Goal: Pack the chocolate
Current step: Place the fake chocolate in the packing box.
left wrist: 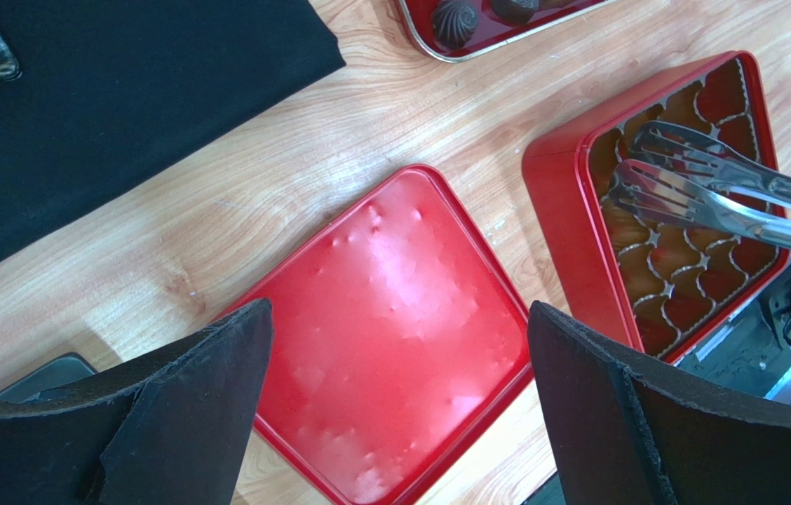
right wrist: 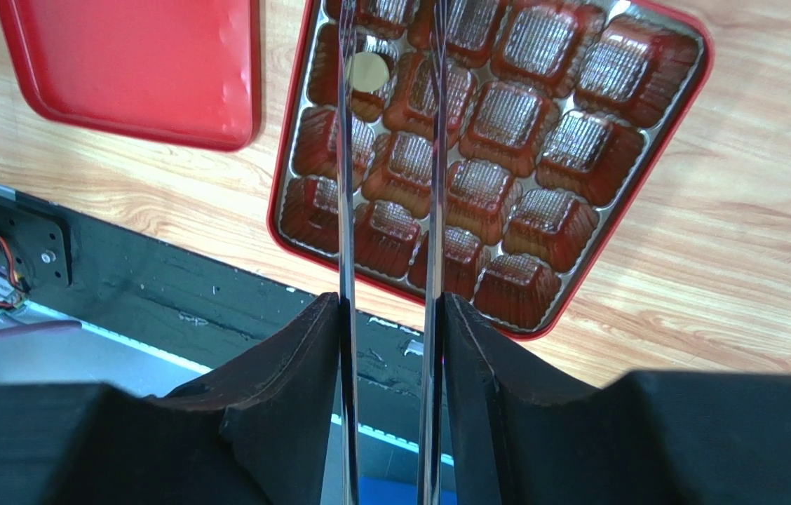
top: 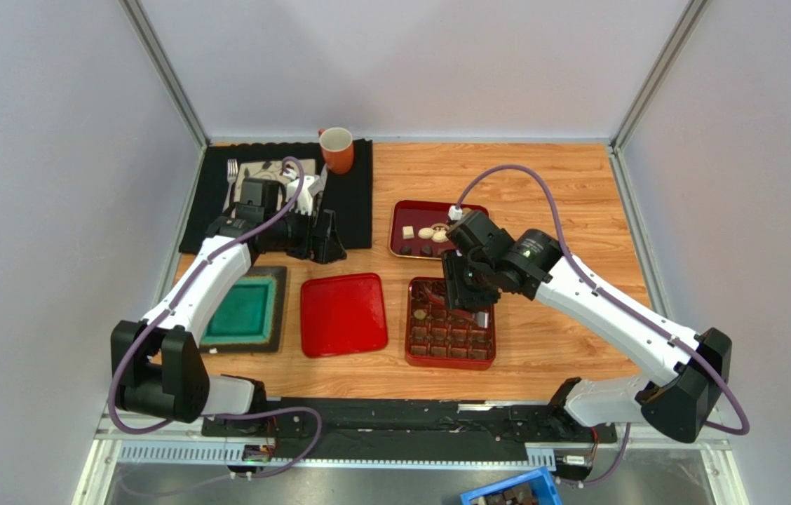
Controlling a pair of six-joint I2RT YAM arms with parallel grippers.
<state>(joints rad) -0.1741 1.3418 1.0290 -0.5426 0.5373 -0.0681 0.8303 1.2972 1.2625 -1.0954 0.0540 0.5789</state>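
Most of the chocolate pieces [top: 431, 234], cream and dark, lie on a dark red tray [top: 402, 219] right of the table's centre, towards the far edge; one round cream piece [right wrist: 368, 71] sits in a compartment along the left side of the red box [left wrist: 568, 221]; the box lies just in front of the tray, close to the table's near edge, and its other brown cups look bare; metal tongs [right wrist: 346, 210] reach over the box with their two arms apart, one of them passing just beside the cream piece in the right wrist view; the right gripper [right wrist: 389, 305] has the tongs pinched between its fingers, one finger against each arm, so it is closed on the tool only as far as the spread arms allow; a flat red lid [top: 343, 314] lies just left of the box, near the middle of the table; left of that, by the left edge, is a green pad [top: 240, 310] in a dark frame; the left gripper [left wrist: 398, 316] hangs above the near edge of a black mat [top: 352, 200] with its fingers spread wide and nothing between them; the mat fills the far left corner, an orange mug [top: 338, 149] standing at its far right corner.
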